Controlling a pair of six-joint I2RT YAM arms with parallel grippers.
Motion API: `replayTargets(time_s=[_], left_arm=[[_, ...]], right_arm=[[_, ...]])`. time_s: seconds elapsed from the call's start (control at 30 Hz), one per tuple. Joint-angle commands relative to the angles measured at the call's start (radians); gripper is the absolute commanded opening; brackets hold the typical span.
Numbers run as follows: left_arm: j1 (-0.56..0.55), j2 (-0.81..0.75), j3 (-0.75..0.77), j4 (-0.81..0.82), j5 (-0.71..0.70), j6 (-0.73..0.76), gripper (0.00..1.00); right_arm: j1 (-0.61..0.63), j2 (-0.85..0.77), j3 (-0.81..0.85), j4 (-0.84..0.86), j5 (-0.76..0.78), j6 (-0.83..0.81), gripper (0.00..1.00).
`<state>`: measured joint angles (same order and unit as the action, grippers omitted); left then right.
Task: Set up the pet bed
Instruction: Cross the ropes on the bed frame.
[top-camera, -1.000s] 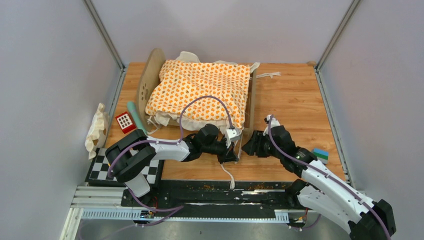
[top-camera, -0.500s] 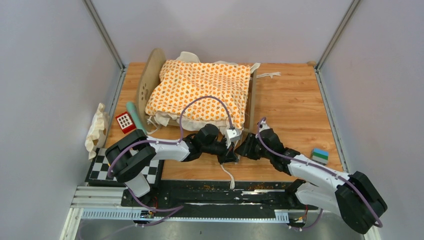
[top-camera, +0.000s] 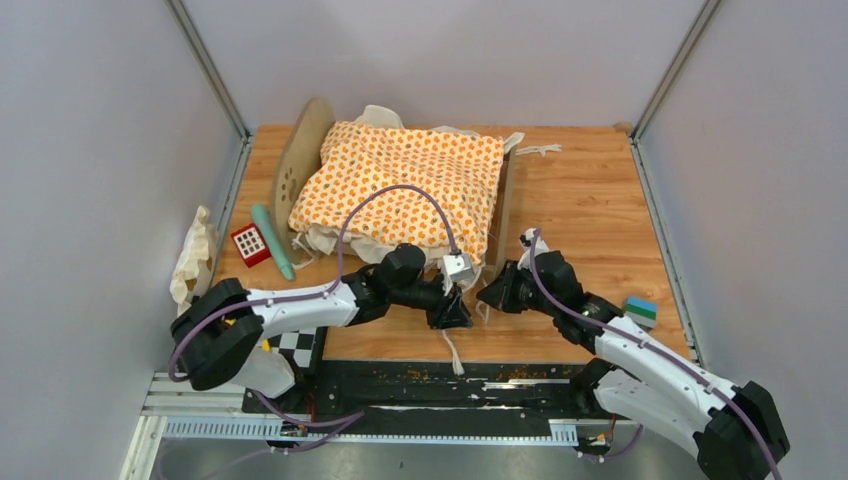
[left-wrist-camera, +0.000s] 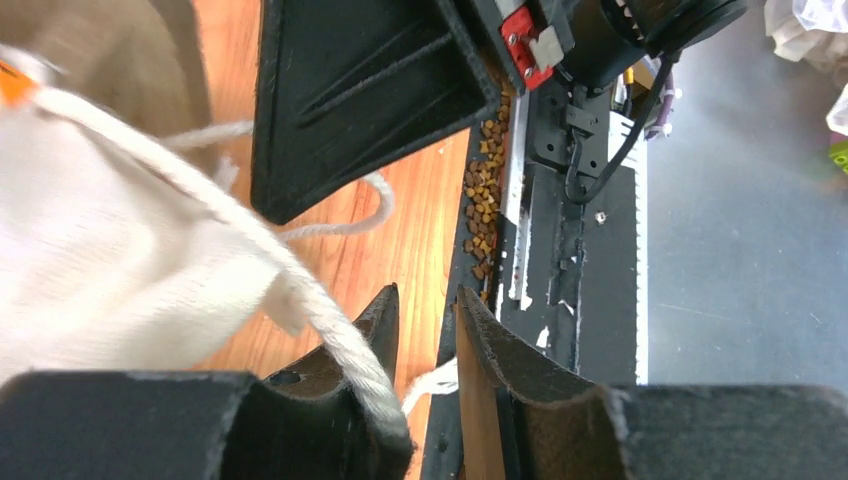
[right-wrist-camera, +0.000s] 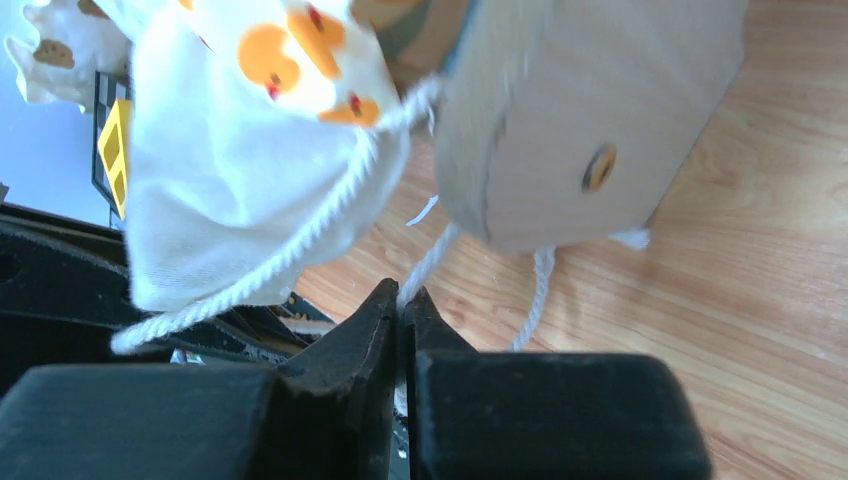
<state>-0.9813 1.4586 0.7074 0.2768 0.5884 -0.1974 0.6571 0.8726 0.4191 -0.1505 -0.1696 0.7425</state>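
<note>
The pet bed (top-camera: 300, 160) stands at the back middle with the orange-patterned cushion (top-camera: 410, 185) lying on it. At its near right corner my two grippers meet. My right gripper (right-wrist-camera: 402, 300) is shut on a white tie cord (right-wrist-camera: 425, 265) that runs up to the cushion corner (right-wrist-camera: 250, 150) beside the bed's end board (right-wrist-camera: 590, 120). My left gripper (left-wrist-camera: 425, 298) has its jaws apart. Another cord (left-wrist-camera: 310, 310) from the cream cushion edge (left-wrist-camera: 110, 270) lies loose over its left finger. From above, the left gripper (top-camera: 452, 312) sits just left of the right gripper (top-camera: 490, 295).
A red toy (top-camera: 249, 242) and a teal stick (top-camera: 273, 240) lie left of the bed. A white cloth item (top-camera: 193, 255) hangs off the table's left edge. A checkerboard (top-camera: 300, 345) is at the near left and a blue-green block (top-camera: 641, 310) at the right. Brown crumbs (left-wrist-camera: 485, 190) line the near edge.
My right gripper moved in to the bed's near corner and shut on the tie cord. My left gripper opened and let its cord go slack.
</note>
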Motion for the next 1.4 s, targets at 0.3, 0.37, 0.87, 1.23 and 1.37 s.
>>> replayTargets(time_s=[0.3, 0.37, 0.87, 1.23, 1.37], left_arm=[[0.027, -0.033, -0.064, -0.008, -0.149, -0.009, 0.34], [0.038, 0.019, -0.04, 0.013, -0.176, -0.017, 0.34], [0.122, 0.358, 0.257, 0.157, -0.226, -0.095, 0.34], [0.167, 0.412, 0.358, 0.147, -0.196, -0.105, 0.34], [0.168, 0.43, 0.366, 0.144, -0.194, -0.102, 0.35]], right_arm=[[0.006, -0.078, 0.178, -0.313, -0.195, -0.13, 0.06], [0.006, -0.095, 0.174, -0.335, -0.17, -0.128, 0.06], [0.005, -0.191, -0.012, -0.023, -0.095, -0.056, 0.09], [0.006, -0.15, -0.011, -0.049, -0.283, -0.083, 0.14], [0.004, -0.184, -0.002, -0.162, -0.305, -0.057, 0.17]])
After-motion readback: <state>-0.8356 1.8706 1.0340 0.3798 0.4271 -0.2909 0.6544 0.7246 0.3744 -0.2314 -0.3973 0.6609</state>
